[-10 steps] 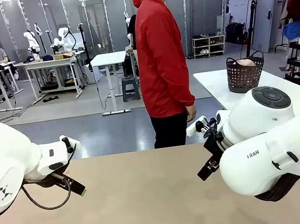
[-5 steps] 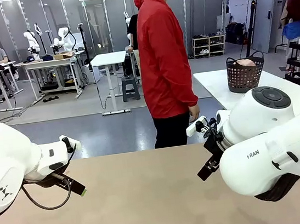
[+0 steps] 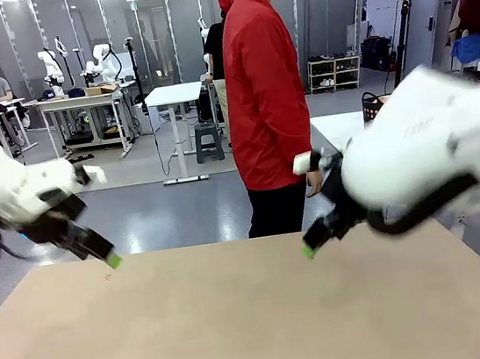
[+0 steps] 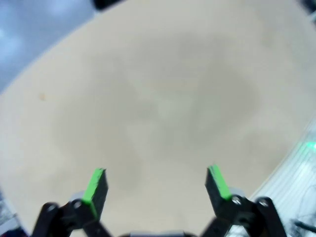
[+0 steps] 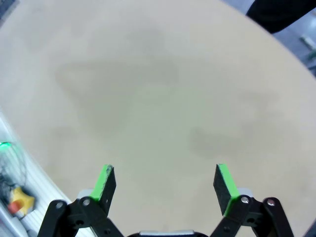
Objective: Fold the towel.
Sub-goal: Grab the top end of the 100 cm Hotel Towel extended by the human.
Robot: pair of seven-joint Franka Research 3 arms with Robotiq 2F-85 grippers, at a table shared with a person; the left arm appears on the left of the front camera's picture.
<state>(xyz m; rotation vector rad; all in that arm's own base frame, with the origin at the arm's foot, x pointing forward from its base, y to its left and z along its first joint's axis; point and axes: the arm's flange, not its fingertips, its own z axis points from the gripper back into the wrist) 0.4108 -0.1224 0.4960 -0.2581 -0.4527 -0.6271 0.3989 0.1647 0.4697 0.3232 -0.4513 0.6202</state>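
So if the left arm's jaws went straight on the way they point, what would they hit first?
Probably the tan table: the left jaws stand open, aimed at its top, with nothing between. How far off is unclear.

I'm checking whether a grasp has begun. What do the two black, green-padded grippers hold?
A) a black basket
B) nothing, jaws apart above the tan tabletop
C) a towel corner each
B: the left gripper and right gripper both stand open, tan tabletop showing in each gap.

Table [image 3: 241, 321], one: you have a tan matte top, with a small dark speck [image 3: 107, 277] near its far-left edge.
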